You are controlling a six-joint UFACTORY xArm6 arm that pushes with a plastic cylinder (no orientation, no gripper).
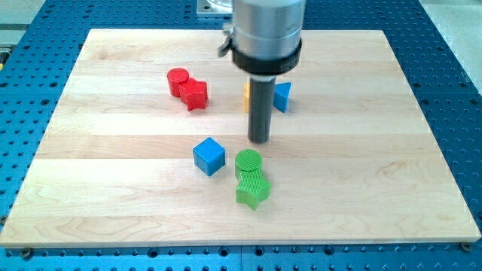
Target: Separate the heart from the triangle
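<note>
A blue triangle (282, 96) lies near the view's top centre, partly hidden behind my rod. A yellow block (247, 95), likely the heart, sits just left of it, mostly hidden by the rod, so its shape cannot be made out. The two look close together, with the rod between them in the picture. My tip (260, 140) rests on the board below both blocks, a little apart from them and above the green cylinder (248, 161).
A red cylinder (178, 80) touches a red star-like block (195, 94) at upper left. A blue cube (208, 156) sits left of the green cylinder. A green star (252, 189) touches the green cylinder from below. The wooden board (392, 173) lies on a blue perforated table.
</note>
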